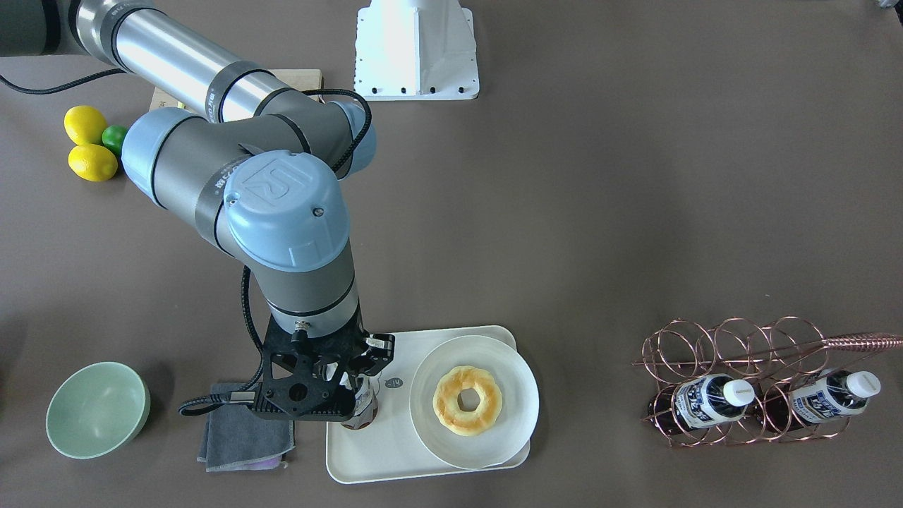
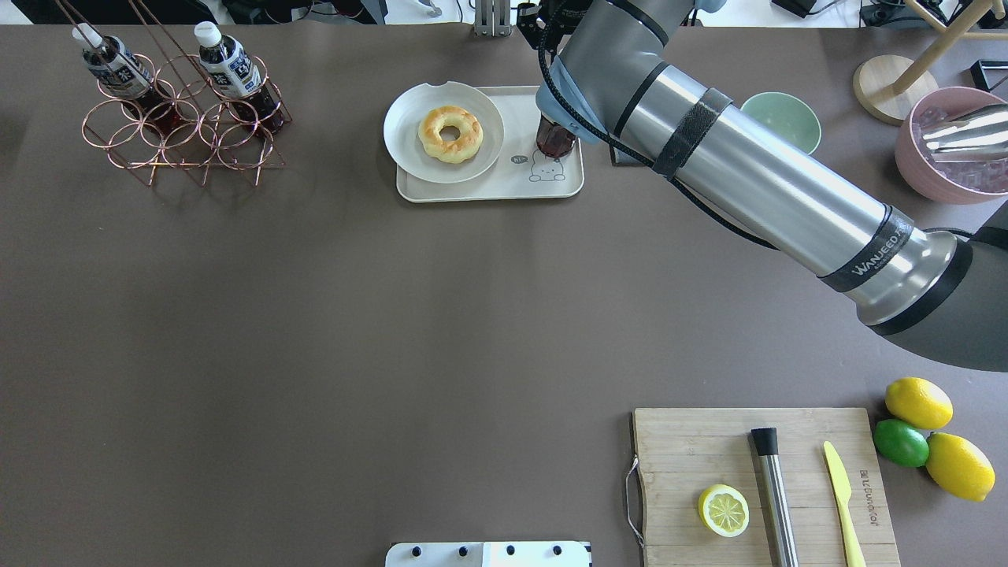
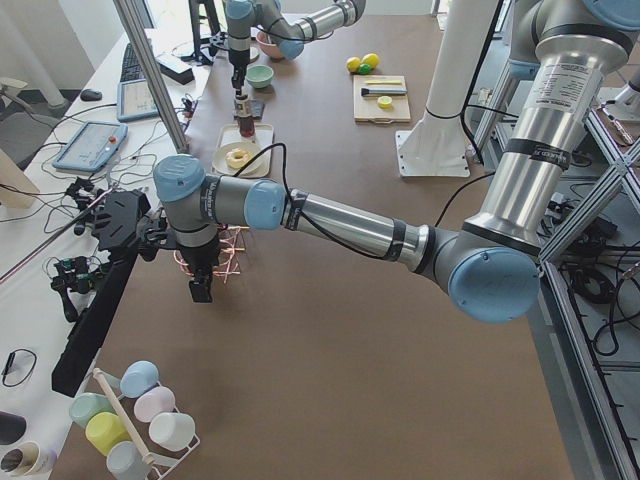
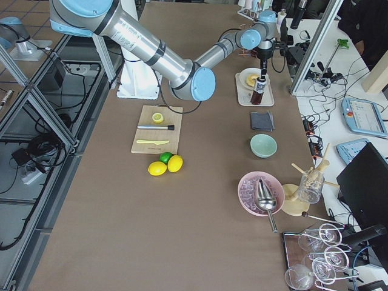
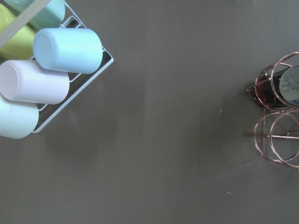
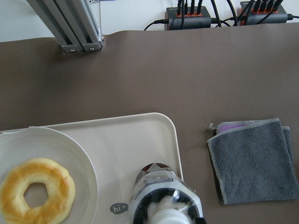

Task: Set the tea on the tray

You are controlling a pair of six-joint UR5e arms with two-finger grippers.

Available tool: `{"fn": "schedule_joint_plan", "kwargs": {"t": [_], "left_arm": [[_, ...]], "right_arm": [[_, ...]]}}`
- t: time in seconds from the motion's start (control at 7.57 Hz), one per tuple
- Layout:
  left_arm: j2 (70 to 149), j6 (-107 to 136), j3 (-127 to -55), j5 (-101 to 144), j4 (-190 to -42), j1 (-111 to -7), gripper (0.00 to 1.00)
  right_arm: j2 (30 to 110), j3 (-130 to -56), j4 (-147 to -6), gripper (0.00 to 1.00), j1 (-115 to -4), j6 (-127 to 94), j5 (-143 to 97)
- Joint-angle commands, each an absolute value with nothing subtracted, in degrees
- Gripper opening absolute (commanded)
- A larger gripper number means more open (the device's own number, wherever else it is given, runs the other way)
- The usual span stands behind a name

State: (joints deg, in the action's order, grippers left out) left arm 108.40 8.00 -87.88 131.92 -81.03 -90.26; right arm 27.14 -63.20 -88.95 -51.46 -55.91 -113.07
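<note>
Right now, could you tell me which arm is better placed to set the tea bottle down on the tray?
The right arm. The right gripper holds the bottle upright over the tray, beside the plate. The left gripper hangs far off by the wire rack.

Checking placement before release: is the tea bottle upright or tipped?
Upright. In the exterior right view the tea stands vertical, cap up, over the tray; whether it touches, cannot tell.
</note>
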Motion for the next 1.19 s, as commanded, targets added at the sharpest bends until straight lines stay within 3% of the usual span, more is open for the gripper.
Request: {"fn": "schedule_joint_plan", "kwargs": {"t": [0.0, 0.26, 0.79, 1.06], "left_arm": [[108.72, 8.0, -87.72, 131.92, -80.95, -90.26, 0.98], [108.9, 8.0, -87.54, 131.92, -80.95, -90.26, 0.98], [108.28, 8.0, -87.45, 131.92, -80.95, -90.44, 0.98], [108.02, 7.91, -87.45, 131.75, -80.86, -90.7, 0.98]], "right_arm": [[26.81, -63.46, -89.29, 0.99, -52.03, -56.07, -113.46], [26.72, -66.43, -93.22, 1.0, -53.86, -55.9, -115.73], [30.47, -86.87, -127.63, 1.0, -59.74, -43.55, -115.5], [48.84, -103.35, -131.14, 1.0, -63.62, -28.9, -113.12]]}}
